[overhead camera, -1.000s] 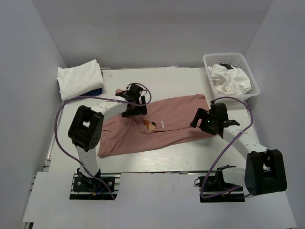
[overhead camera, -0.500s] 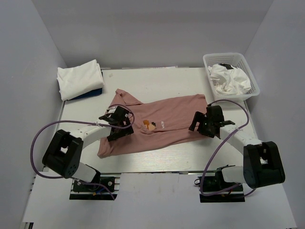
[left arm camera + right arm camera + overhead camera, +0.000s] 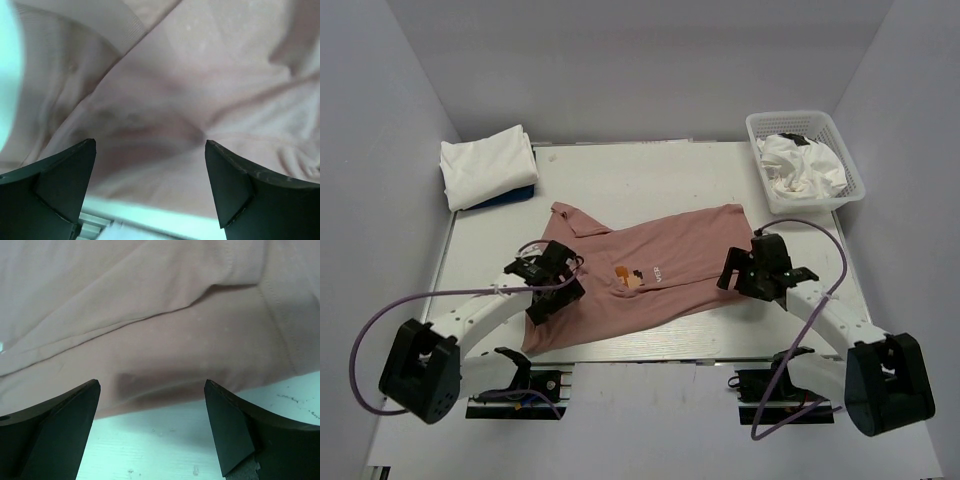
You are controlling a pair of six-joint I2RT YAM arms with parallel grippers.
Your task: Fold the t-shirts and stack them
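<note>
A dusty-pink t-shirt (image 3: pixel 640 285) with a small pixel-art print lies spread across the middle of the table. My left gripper (image 3: pixel 550 285) is open, low over the shirt's left part; the left wrist view shows pink cloth (image 3: pixel 165 90) between the spread fingers. My right gripper (image 3: pixel 752 270) is open at the shirt's right hem; the right wrist view shows the hem (image 3: pixel 165 390) and bare table below it. A folded white tee (image 3: pixel 486 165) lies on a blue one (image 3: pixel 520 192) at the back left.
A white mesh basket (image 3: pixel 767 188) at the back right holds crumpled white cloth (image 3: pixel 802 165). Grey walls enclose the table. The table's near edge runs just below the shirt.
My left gripper has moved from the shirt's collar toward the near left. The pink shirt has shifted nearer and flatter. My right gripper moved slightly nearer.
</note>
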